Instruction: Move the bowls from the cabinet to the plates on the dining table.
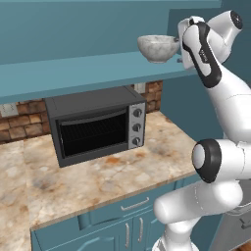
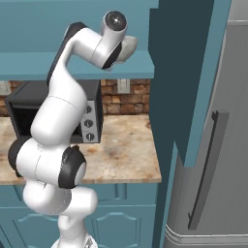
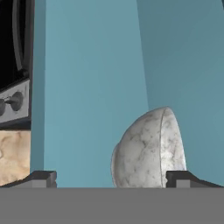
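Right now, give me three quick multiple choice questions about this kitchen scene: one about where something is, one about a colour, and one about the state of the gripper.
1. Where does the marbled bowl stand?
A. on the teal shelf
B. on the counter
C. inside the toaster oven

2. What colour is the toaster oven's body?
A. red
B. dark grey
C. white

3. How do the gripper's jaws stand?
A. shut on the bowl
B. shut on nothing
C. open, with the bowl between the fingertips

Answers:
1 A, the left base view shows the bowl on the shelf above the oven.
2 B, its casing is dark grey with a silver knob panel.
3 C, the hand view shows the tips wide apart, the bowl near one tip.
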Controlling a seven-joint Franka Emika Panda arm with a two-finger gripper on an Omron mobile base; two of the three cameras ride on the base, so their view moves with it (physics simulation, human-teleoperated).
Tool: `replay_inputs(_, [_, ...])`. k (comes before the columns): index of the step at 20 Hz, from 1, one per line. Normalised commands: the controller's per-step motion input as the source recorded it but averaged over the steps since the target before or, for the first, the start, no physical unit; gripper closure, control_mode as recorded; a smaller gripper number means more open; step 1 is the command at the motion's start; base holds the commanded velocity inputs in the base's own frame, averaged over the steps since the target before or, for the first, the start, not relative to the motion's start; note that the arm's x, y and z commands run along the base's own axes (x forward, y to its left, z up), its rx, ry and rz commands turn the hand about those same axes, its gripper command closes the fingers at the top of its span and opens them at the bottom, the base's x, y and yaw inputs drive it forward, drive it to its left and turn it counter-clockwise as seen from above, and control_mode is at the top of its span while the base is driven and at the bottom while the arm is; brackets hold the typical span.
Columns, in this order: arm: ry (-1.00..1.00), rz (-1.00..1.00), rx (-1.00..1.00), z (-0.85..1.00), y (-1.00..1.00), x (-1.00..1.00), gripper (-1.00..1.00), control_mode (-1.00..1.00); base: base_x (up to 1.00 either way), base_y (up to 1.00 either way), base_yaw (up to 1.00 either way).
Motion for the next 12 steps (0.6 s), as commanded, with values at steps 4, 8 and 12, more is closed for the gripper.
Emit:
replay_inputs(4, [0.00, 0.00, 0.00, -0.01, -0.02, 0.28, -1.00, -1.00, 0.00, 0.00, 0.00])
replay_inputs(8, [0.00, 0.00, 0.00, -0.02, -0.03, 0.27, -1.00, -1.00, 0.00, 0.00, 0.00])
replay_inputs(12, [0.00, 0.00, 0.00, -0.05, -0.03, 0.26, -1.00, -1.00, 0.00, 0.00, 0.00])
